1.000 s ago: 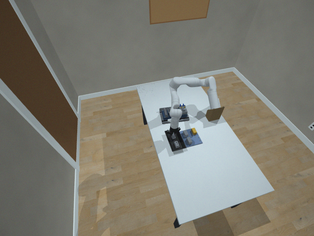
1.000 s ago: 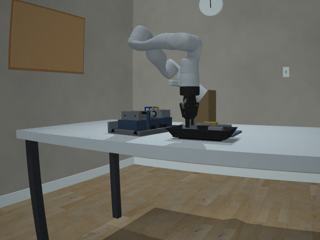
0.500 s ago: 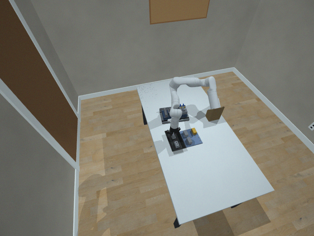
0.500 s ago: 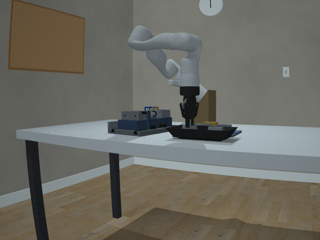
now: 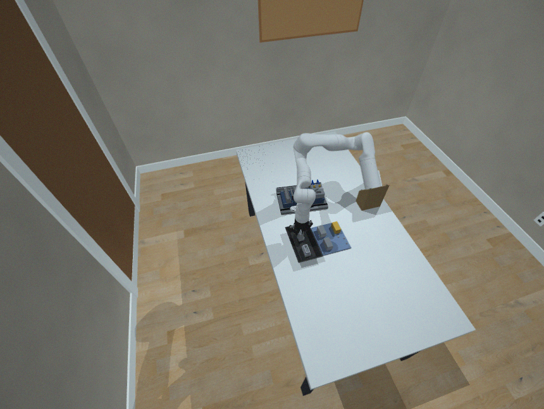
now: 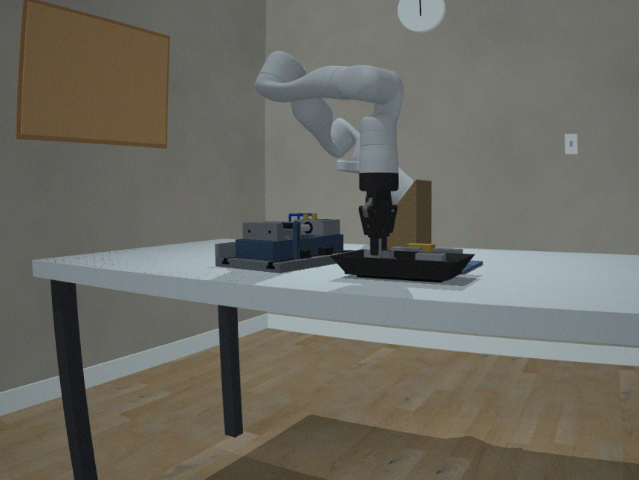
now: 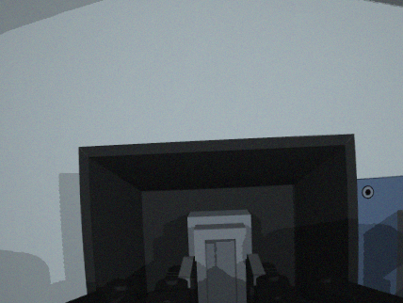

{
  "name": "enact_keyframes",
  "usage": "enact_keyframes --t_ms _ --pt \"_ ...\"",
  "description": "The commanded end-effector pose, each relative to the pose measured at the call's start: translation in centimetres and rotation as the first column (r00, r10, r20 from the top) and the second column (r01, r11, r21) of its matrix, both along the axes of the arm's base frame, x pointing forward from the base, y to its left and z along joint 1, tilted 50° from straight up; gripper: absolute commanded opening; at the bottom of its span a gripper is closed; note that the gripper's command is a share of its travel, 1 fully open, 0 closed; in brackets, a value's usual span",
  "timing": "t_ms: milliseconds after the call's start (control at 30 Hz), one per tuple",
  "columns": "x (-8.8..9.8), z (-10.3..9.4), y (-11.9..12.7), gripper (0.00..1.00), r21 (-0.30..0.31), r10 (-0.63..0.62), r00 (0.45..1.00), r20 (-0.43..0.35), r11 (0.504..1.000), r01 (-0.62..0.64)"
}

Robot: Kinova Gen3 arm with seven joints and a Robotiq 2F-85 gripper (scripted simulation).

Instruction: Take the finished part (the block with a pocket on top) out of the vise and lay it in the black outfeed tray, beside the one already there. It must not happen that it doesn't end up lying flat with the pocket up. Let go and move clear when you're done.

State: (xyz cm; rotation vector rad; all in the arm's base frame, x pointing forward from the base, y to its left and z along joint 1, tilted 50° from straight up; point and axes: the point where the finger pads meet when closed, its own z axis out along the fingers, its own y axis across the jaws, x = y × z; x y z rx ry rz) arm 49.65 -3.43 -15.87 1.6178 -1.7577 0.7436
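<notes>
Standing nearest, right of centre in the exterior view, the black outfeed tray sits on the bench. Inside it, the pincer, closed partway, grips the finished part, pocket up, near the other part. Farther back, left of centre, is the vise; a framed board hangs upper left.

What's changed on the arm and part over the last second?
Nothing visibly. The gripper is in the same place at the tray, fingers shut on the part; no release seen. Vise and tray haven't moved either.
</notes>
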Motion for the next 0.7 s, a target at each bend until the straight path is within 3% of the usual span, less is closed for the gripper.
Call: enact_keyframes --t_ms 0,33,67,667 --pt "0.07 0.06 0.12 0.0 0.001 0.001 1.0 0.001 1.0 -0.001" --pt "0.07 0.06 0.12 0.0 0.001 0.001 1.0 0.001 1.0 -0.001" --pt "0.07 0.06 0.12 0.67 0.001 0.001 1.0 0.001 1.0 -0.001" --pt "0.07 0.06 0.12 0.67 0.001 0.001 1.0 0.001 1.0 -0.001"
